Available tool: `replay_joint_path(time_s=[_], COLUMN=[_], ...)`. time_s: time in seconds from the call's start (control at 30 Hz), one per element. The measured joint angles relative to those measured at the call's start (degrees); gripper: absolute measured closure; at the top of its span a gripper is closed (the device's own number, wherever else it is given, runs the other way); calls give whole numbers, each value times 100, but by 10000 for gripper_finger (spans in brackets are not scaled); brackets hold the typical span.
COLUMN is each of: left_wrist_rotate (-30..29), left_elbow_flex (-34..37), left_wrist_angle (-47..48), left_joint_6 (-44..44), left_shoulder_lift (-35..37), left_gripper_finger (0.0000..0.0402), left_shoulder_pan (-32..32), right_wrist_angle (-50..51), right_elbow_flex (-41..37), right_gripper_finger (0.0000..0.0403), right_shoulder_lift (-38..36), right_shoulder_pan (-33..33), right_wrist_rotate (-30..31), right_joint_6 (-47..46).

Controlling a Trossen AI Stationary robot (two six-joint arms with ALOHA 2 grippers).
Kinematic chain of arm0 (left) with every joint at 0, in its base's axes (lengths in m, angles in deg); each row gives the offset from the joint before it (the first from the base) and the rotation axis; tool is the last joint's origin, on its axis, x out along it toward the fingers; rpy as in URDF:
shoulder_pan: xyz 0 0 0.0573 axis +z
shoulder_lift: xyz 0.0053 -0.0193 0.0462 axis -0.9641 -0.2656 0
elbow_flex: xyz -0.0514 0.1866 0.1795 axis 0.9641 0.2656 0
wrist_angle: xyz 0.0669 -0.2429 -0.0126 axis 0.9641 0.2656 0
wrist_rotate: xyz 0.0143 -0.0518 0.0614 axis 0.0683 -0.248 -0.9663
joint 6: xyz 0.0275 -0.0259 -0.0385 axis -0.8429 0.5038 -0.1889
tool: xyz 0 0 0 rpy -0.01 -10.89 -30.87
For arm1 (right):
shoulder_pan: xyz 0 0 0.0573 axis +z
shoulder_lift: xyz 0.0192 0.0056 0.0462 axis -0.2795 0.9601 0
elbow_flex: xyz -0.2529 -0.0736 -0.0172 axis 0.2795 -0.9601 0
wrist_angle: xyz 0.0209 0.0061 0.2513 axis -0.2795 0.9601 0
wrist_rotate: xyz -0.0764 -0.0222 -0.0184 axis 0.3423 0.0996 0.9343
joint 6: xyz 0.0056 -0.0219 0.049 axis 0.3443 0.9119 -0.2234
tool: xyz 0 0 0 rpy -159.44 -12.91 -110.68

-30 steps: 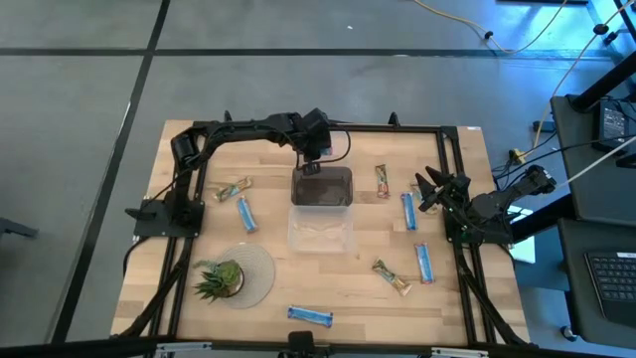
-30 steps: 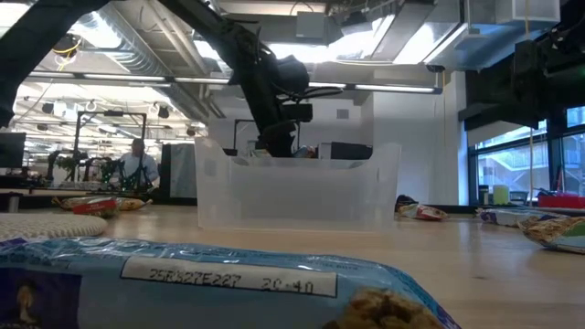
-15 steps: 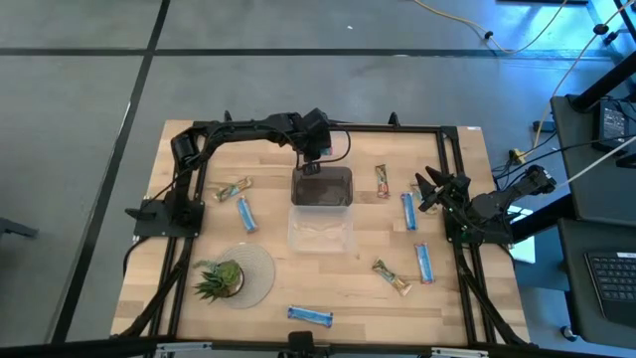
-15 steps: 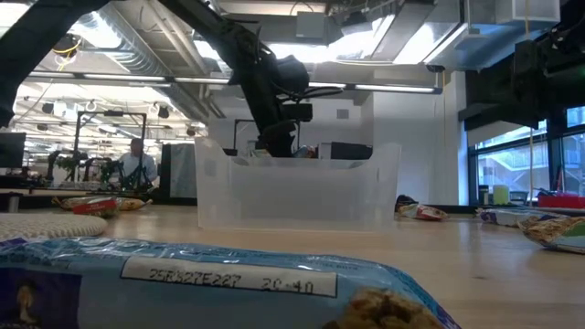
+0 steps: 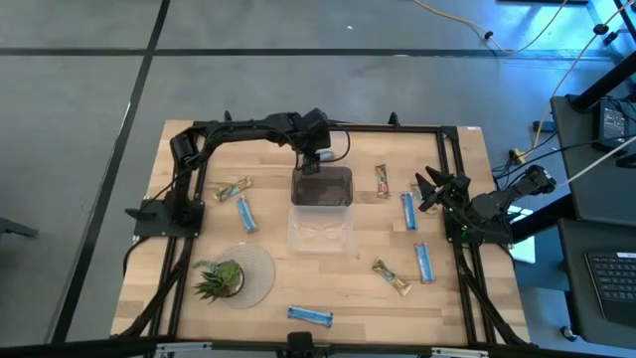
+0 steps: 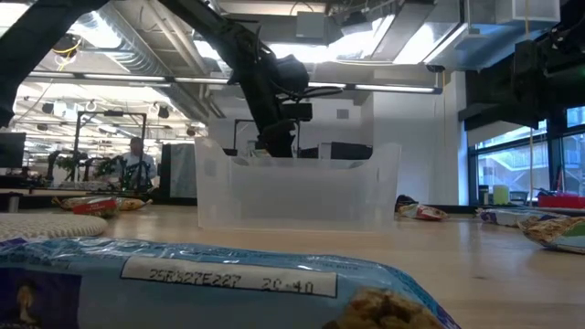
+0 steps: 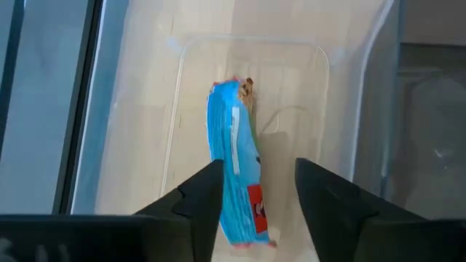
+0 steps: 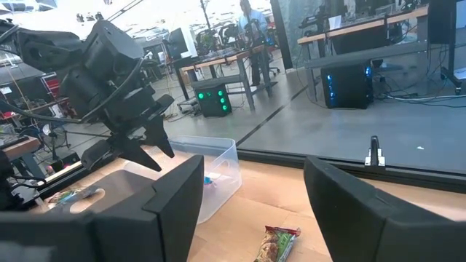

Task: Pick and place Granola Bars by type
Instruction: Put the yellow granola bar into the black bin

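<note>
Hovering position: the left gripper (image 5: pixel 313 159) hangs over the far clear bin (image 5: pixel 321 187), at about 12 o'clock from bench (image 5: pixel 457 298) centre.
Left gripper state: jaws parted, nothing between them; in the left wrist view the blue bar (image 7: pixel 237 175) lies on the bin floor below the fingers (image 7: pixel 196 211), apart from them.
Right gripper state: the right gripper (image 5: pixel 429 191) waits near the bench's 3 o'clock edge, jaws spread wide, holding nothing.
Bin contents: one blue bar in the far bin; the near clear bin (image 5: pixel 320 231) appears empty.
Loose blue bars: one at 9 o'clock (image 5: pixel 245 214), two at 3 o'clock (image 5: pixel 408 211) (image 5: pixel 424 263), one at 6 o'clock (image 5: pixel 309 315).
Loose brown/gold bars: one at 10 o'clock (image 5: pixel 232 189), one at 1 o'clock (image 5: pixel 382 180), one at 4 o'clock (image 5: pixel 392 277).
Other item: potted plant (image 5: pixel 219 279) on a round mat at 7 o'clock; not part of the sort.
Handling, weight: judged light; each bar is a small flat packet.
Handling, surface: shiny film wrapper, likely slippery and crinkly; the bar inside is probably brittle under hard squeezing.
Grasp location: take each bar across its narrow width at mid-length, where the body is firmest; avoid the crimped ends, which would likely fold or slip.
Approach: bars lie flat on the bench, so the fingers need to straddle the long sides, aligned square to the bar's axis.
Risk: a glancing finger could skate the packet across the wood instead of capturing it.
</note>
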Motion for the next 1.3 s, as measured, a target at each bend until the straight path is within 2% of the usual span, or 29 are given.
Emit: replay_joint_path(time_s=[0.2, 0.37, 0.5, 0.73, 0.93, 1.1, 1.2, 1.3], left_wrist_rotate=[-264, -479, -428, -373, -408, -532, -592, -592], left_elbow_flex=[0, -2, -2, -2, -2, 53, 368, 817], left_wrist_angle=[180, 598, 1178, 2278, 3683, 4617, 4743, 4682], left_joint_6=[-176, -188, -104, 579, 435, 1329, 1896, 2101], left_shoulder_lift=[288, 892, 1481, 2415, 2932, 3071, 3137, 3155], left_gripper_finger=[199, 192, 193, 194, 192, 194, 196, 196], left_shoulder_pan=[-22, -75, -114, -113, -153, -151, -145, -89], right_wrist_angle=[1, 6, 21, 43, 59, 58, 58, 58], right_elbow_flex=[0, -2, 0, 0, 0, -1, 0, 0], right_gripper_finger=[164, 164, 164, 164, 164, 164, 164, 164], right_shoulder_lift=[0, 0, 2, 2, 2, 2, 2, 1], right_shoulder_pan=[0, 0, 0, 0, 0, 0, -2, -2], right_wrist_rotate=[-2, -2, -2, -2, -2, -2, -2, -2], right_joint_6=[17, 17, 17, 17, 17, 7, 5, 5])
